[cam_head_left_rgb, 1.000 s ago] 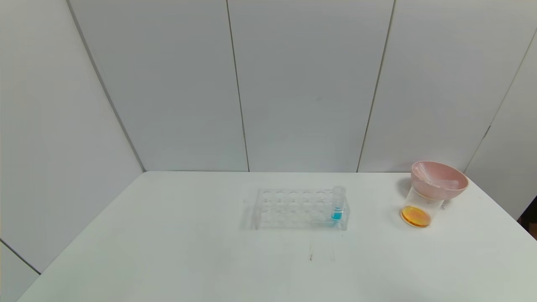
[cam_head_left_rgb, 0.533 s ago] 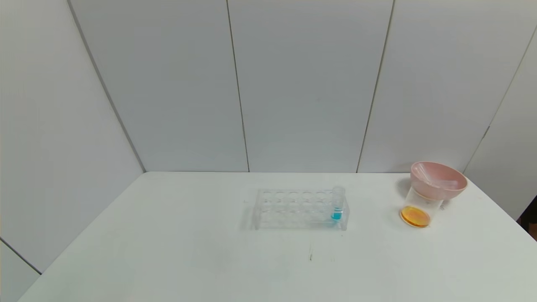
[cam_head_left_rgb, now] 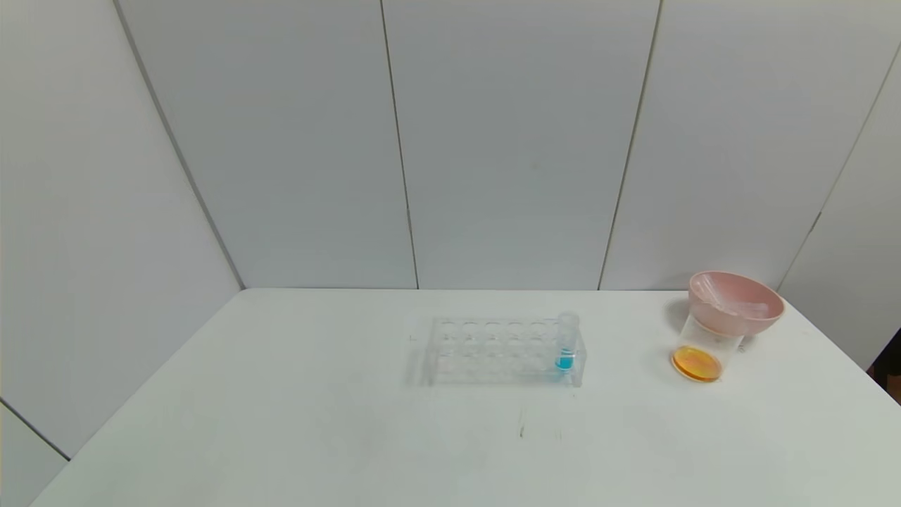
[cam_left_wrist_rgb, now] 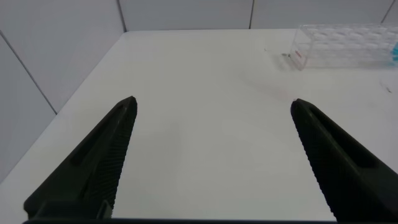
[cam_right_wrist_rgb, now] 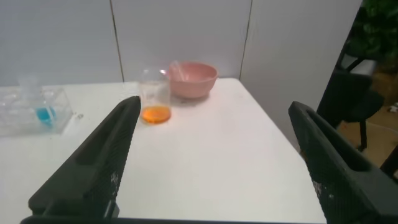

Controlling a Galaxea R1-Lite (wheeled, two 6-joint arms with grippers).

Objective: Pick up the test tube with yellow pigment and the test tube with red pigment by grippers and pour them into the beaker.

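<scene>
The beaker (cam_head_left_rgb: 706, 350) stands at the table's right and holds orange liquid at its bottom; it also shows in the right wrist view (cam_right_wrist_rgb: 155, 96). No tube with yellow or red liquid shows. Clear, empty-looking tubes lie in the pink bowl (cam_head_left_rgb: 736, 304) just behind the beaker. Neither gripper is in the head view. My left gripper (cam_left_wrist_rgb: 212, 102) is open and empty over bare table, well short of the rack. My right gripper (cam_right_wrist_rgb: 214, 104) is open and empty, near the table's right side, short of the beaker.
A clear tube rack (cam_head_left_rgb: 493, 350) stands mid-table with one tube of blue liquid (cam_head_left_rgb: 566, 345) at its right end. The rack also shows in the left wrist view (cam_left_wrist_rgb: 345, 45). The table's right edge runs close to the bowl.
</scene>
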